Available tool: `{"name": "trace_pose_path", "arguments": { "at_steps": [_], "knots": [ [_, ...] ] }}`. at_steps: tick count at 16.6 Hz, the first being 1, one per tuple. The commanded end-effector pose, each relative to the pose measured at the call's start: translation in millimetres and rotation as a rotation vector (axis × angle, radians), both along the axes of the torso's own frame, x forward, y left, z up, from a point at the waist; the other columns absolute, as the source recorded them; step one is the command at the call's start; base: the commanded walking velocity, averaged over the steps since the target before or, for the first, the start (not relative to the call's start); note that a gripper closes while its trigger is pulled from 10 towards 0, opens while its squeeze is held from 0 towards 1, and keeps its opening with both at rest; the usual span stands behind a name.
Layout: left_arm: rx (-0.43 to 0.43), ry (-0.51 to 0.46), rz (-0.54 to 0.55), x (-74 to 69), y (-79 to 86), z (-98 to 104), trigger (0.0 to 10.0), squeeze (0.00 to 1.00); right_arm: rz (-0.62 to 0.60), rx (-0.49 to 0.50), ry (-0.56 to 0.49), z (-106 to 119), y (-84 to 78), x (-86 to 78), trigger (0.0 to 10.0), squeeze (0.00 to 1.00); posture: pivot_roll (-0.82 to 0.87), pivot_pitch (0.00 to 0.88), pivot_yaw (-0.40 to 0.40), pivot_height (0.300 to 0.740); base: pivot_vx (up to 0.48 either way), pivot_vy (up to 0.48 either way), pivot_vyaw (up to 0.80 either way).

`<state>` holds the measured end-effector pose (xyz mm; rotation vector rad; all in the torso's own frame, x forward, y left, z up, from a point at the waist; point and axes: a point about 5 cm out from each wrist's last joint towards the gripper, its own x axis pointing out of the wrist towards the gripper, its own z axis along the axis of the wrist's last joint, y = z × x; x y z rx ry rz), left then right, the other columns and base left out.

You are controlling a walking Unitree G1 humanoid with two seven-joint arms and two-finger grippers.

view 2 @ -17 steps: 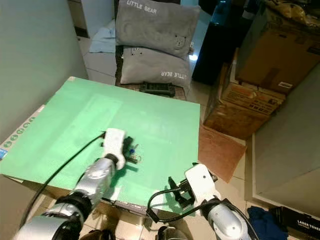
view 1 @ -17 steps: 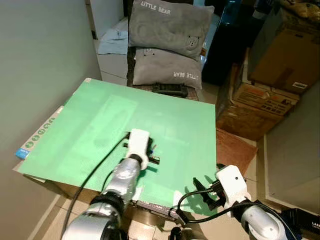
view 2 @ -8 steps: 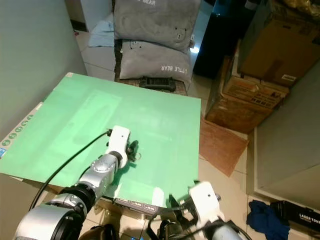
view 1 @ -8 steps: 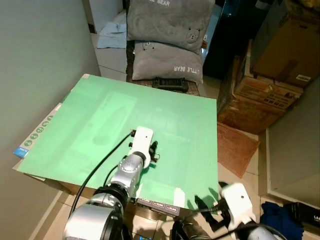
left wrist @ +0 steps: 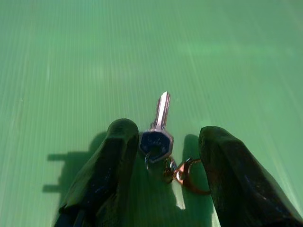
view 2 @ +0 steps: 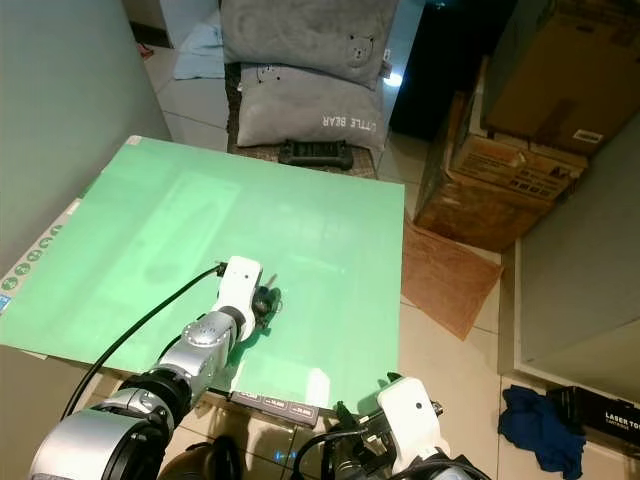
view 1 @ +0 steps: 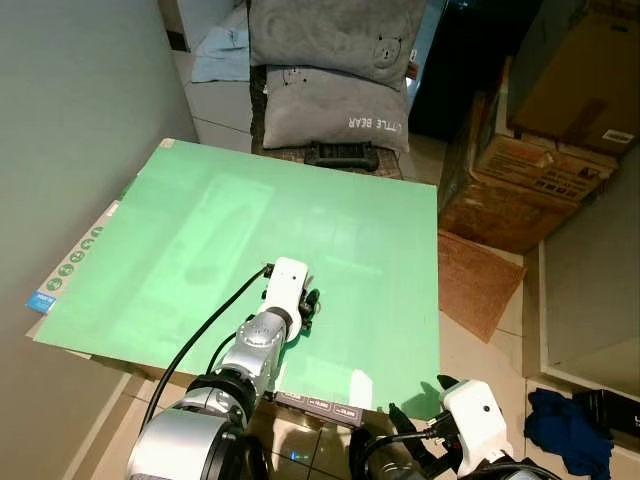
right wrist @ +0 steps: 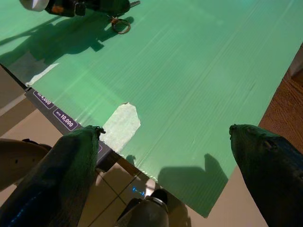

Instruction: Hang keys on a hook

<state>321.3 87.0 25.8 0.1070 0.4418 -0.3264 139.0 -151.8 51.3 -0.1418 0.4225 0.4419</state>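
Left wrist view: left gripper (left wrist: 163, 156) down on the green corrugated plastic sheet (left wrist: 94, 56), black fingers (left wrist: 106, 175) apart w/ the silver black-headed key on its copper ring and clasp (left wrist: 161, 142) lying flat between them — not clamped. Right gripper (right wrist: 165, 165) wide open, holding nothing, low off the sheet's near edge. Beyond far edge: black remote-like device (view 1: 342, 155), two grey pillows (view 1: 335, 70); cardboard boxes (view 1: 540, 150) at right.

Silver arms end in white wrist housings, black cables and black-fingered left claw (left wrist: 163, 161).
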Motion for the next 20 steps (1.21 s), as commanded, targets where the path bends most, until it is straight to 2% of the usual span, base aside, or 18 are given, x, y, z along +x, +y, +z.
{"name": "trace_pose_path", "arguments": {
  "at_steps": [1,6,8,11,17,20],
  "knots": [
    [0.018,0.059,0.004,-10.3,0.6,-13,10.0,0.00,-0.003,-0.005,-0.001,1,0.4,-4.4,10.0,0.00,-0.31,0.246,-0.012,0.740,0.000,0.000,0.00],
    [0.011,0.102,0.008,-14.6,-2.2,-18,10.0,0.00,-0.010,-0.011,0.008,1,0.8,-6.8,10.0,0.00,-0.31,0.250,-0.008,0.740,0.000,0.000,0.00],
    [0.010,0.112,-0.007,-17.2,-5.3,-20,0.0,0.00,-0.011,-0.013,0.008,1,1.9,-6.2,10.0,0.00,-0.32,0.248,-0.007,0.740,0.000,0.000,0.00],
    [0.005,0.118,-0.016,-17.8,-9.1,-20,0.0,0.00,-0.012,-0.017,0.007,1,2.7,-5.1,10.0,0.00,-0.32,0.246,-0.005,0.740,0.000,0.000,0.00],
    [0.054,0.094,-0.053,-19.1,-7.3,-21,0.0,0.00,-0.024,-0.019,0.001,2,1.3,-3.3,10.0,0.00,-0.32,0.240,-0.003,0.740,0.000,0.000,0.00],
    [0.082,0.057,-0.067,-15.4,-5.4,-17,0.0,0.00,-0.019,-0.024,-0.005,2,0.6,1.7,10.0,0.00,-0.31,0.226,-0.007,0.740,0.000,0.000,0.00]
  ]
}}
